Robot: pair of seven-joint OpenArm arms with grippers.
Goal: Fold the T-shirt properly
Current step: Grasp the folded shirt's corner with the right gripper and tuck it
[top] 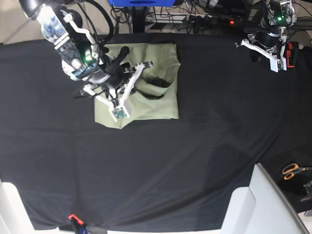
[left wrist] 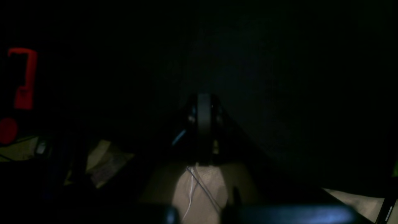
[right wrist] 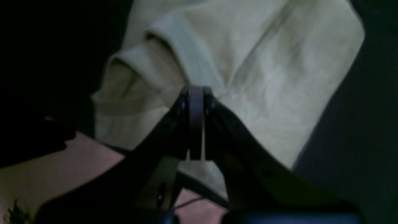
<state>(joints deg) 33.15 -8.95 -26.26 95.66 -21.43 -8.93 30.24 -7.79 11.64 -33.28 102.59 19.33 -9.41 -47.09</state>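
Note:
The pale green T-shirt [top: 156,85] lies partly folded and rumpled on the black cloth [top: 195,146], at the back left in the base view. My right gripper [top: 123,52] is over the shirt's left part. In the right wrist view its fingers [right wrist: 196,93] are pressed together, and the tips are above the T-shirt [right wrist: 264,71], so it is shut and holds no fabric. My left gripper [top: 254,53] is at the back right, far from the shirt. In the dark left wrist view that gripper [left wrist: 203,104] is shut and holds nothing.
Orange-handled scissors [top: 292,170] lie at the right edge. A white object [top: 258,204] stands at the front right. Cables and a power strip [top: 214,19] run behind the table. A red part [top: 291,53] sits beside the left arm.

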